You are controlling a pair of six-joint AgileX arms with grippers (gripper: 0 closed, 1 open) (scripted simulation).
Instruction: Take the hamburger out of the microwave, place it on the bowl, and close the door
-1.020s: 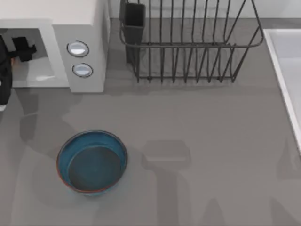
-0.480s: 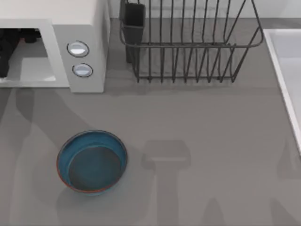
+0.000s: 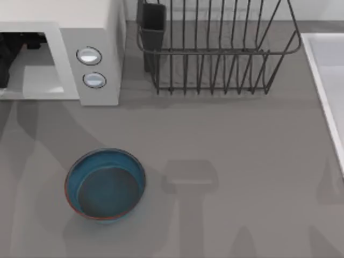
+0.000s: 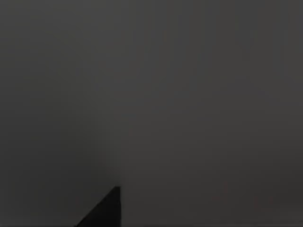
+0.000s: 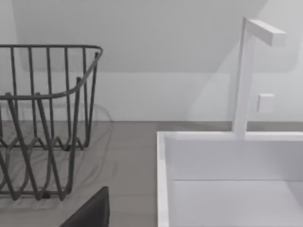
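Step in hand: reach into the microwave (image 3: 102, 32) for the hamburger; retrieval not yet done.

Left claw (image 3: 6, 56): dark mass inside the cavity at the top view's left edge, deep in shadow. Finger spread: cannot tell. Left wrist view dark.

Hamburger: not made out; presumably somewhere within the cavity around the left claw (a judgement, not a sighting).

Bowl (image 3: 105, 184): on the grey surface (image 3: 226, 140), well apart from the left claw, out in front of the microwave, nothing in it.

Microwave knobs (image 3: 89, 56): two, on the side panel between the left claw and the wire rack (image 3: 215, 54).

Next move, as judged: secure hold on the hamburger, straight withdrawal through the opening clear of the frame, carry to the bowl, then the door.

Right arm: parked at the right; only a dark corner of it in its wrist view, fingers not shown, state cannot tell.

View differences: right wrist view gives the white sink (image 5: 227, 179) with its upright faucet (image 5: 246, 75) and the rack's end in profile; top view gives the microwave, bowl and rack from above.
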